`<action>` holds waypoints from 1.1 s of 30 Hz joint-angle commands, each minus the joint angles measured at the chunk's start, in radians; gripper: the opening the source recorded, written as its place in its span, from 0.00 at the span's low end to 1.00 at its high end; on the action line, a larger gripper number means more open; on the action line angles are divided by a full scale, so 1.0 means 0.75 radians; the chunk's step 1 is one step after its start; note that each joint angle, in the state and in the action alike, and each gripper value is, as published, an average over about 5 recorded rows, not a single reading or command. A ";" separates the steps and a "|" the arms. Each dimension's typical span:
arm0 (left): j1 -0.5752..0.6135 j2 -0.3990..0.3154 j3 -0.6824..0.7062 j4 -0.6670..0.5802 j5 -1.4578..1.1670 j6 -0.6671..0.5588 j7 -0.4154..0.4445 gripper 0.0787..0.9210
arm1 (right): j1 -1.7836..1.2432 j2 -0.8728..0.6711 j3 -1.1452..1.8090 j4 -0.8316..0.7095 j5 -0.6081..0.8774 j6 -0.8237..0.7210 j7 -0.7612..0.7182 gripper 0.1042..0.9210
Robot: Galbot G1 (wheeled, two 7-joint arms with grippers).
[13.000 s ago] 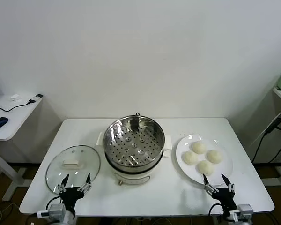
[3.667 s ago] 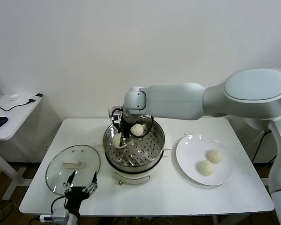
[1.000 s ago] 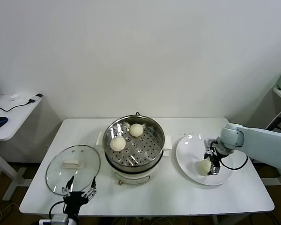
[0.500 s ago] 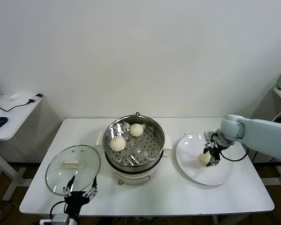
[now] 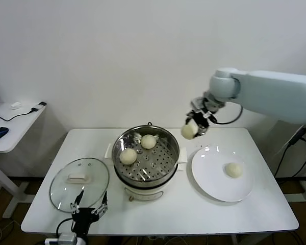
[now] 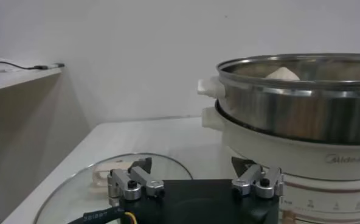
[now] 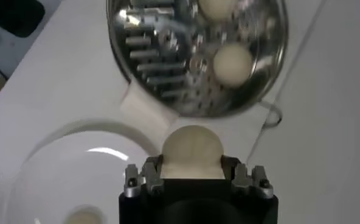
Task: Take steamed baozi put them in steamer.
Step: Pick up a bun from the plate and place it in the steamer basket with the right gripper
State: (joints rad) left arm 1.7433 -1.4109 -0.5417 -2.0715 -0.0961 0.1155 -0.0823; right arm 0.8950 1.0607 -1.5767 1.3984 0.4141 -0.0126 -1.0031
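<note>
So the pale cream dome-shaped bun (image 5: 188,130) this is all about is up in the air, pinched in the right tool (image 5: 194,125), which is closed snug on it, above the table between the flat white plate (image 5: 209,176) and the round shiny stainless-steel steamer pot (image 5: 146,154), a bit toward the back.

Progress looks like roughly halfway: two more cream buns already sit on the perforated tray inside the steamer, one near the back (image 5: 148,141) and one toward the robot's left (image 5: 128,156). The third is the one in transit, not over the pot yet, so it needs carrying across and lowering in. One last bun (image 5: 233,170) is alone on the plate.

The round glass lid with the white handle (image 5: 79,181) lies flat on the white table (image 5: 188,212), left of the steamer. The left tool (image 5: 88,213) is parked at the table's near edge by the lid, spread wide with nothing in it.
</note>
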 commanded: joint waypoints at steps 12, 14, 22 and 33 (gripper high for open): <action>0.006 -0.004 -0.007 0.011 -0.004 -0.011 -0.004 0.88 | -0.257 0.502 0.099 0.003 -0.461 0.564 -0.060 0.66; 0.006 -0.006 -0.008 0.012 -0.004 -0.012 -0.005 0.88 | -0.280 0.504 0.096 -0.009 -0.468 0.564 -0.064 0.66; 0.010 -0.007 -0.013 0.007 -0.005 -0.012 -0.005 0.88 | -0.347 0.495 0.087 -0.059 -0.503 0.561 -0.058 0.66; 0.020 -0.003 -0.016 0.005 0.001 -0.024 -0.009 0.88 | -0.321 0.476 0.100 -0.086 -0.431 0.587 -0.082 0.80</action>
State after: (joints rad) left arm 1.7590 -1.4130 -0.5533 -2.0670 -0.0954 0.0967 -0.0889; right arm 0.6680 1.4019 -1.5085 1.3471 0.0872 0.3975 -1.0563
